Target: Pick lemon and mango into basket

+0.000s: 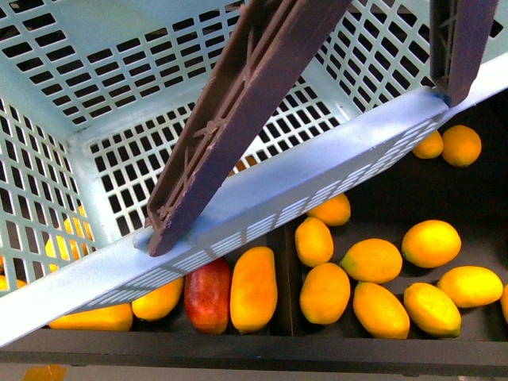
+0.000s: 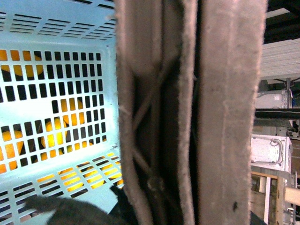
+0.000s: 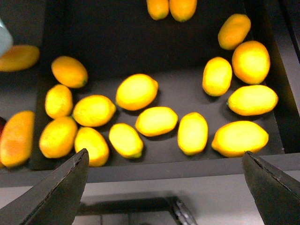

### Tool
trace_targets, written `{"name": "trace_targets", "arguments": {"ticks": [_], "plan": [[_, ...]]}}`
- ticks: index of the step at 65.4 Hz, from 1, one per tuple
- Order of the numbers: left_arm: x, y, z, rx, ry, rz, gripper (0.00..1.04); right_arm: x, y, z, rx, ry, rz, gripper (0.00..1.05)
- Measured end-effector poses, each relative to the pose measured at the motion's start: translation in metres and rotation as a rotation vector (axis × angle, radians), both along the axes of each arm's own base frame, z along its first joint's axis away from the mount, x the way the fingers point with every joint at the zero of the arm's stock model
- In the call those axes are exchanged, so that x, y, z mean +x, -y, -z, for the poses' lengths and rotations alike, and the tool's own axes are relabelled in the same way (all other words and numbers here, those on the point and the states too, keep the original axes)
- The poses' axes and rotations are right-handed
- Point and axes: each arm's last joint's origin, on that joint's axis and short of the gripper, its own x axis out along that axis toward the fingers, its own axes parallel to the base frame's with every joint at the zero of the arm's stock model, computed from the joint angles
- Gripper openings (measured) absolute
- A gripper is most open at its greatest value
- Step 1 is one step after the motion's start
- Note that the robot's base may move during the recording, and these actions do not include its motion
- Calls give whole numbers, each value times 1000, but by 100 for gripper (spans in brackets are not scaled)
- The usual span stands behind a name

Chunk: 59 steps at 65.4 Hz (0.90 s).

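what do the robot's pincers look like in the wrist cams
Right pincer: two matte dark grey fingers, wedge-shaped, tapering to blunt tips, no markings or cables showing. Left pincer: only a dark, blurred piece shows. The front view shows neither arm.

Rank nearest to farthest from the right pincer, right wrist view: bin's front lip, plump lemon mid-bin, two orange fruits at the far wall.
1. front lip, just beyond the open right pincer.
2. plump lemon, middle of the bin floor.
3. two orange fruits, against the far wall.
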Motion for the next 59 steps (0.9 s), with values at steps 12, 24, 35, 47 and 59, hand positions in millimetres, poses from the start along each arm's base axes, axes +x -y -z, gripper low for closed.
{"name": "trace_targets", "arguments": {"ticks": [12,24,35,47,59], "plan": [[0,0,0,1,0,1,14,40,9,32,-202,-45,-195,96],[0,0,0,3,2,-3,14,82,-5,76,-392,-116,-501,96],[0,0,0,1,1,1,14,114,-26,109,-525,-166,-781,96],[0,0,0,2,1,-1,14,141,-35,127,-617,-200,-907,96],[0,0,0,2,1,-1,14,161,-43,138,-616,-229,-952,96]]}}
